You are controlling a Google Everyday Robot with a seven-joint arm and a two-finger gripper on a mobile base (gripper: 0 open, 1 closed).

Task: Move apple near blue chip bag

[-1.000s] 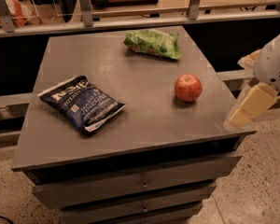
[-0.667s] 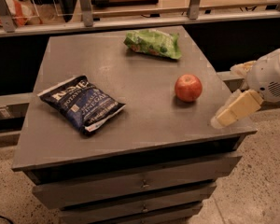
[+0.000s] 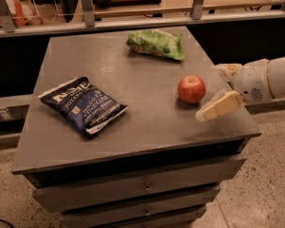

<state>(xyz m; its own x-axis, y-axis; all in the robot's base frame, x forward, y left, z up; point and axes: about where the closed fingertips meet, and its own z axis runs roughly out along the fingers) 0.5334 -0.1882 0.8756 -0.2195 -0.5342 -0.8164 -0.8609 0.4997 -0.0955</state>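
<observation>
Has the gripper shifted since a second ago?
Yes. The gripper has moved left, in over the right edge of the cabinet top, toward the unmoved apple. It is now just right of it, open.

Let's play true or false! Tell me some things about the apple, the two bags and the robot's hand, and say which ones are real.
1. The apple sits on the table, and nothing is holding it. True.
2. The apple is touching the blue chip bag. False: they are far apart, with the apple on the right side of the table and the bag on the left side.
3. The green bag lies near the far edge of the table. True.
4. The gripper hangs over the blue chip bag. False: it is at the right edge of the table, right beside the apple.
</observation>
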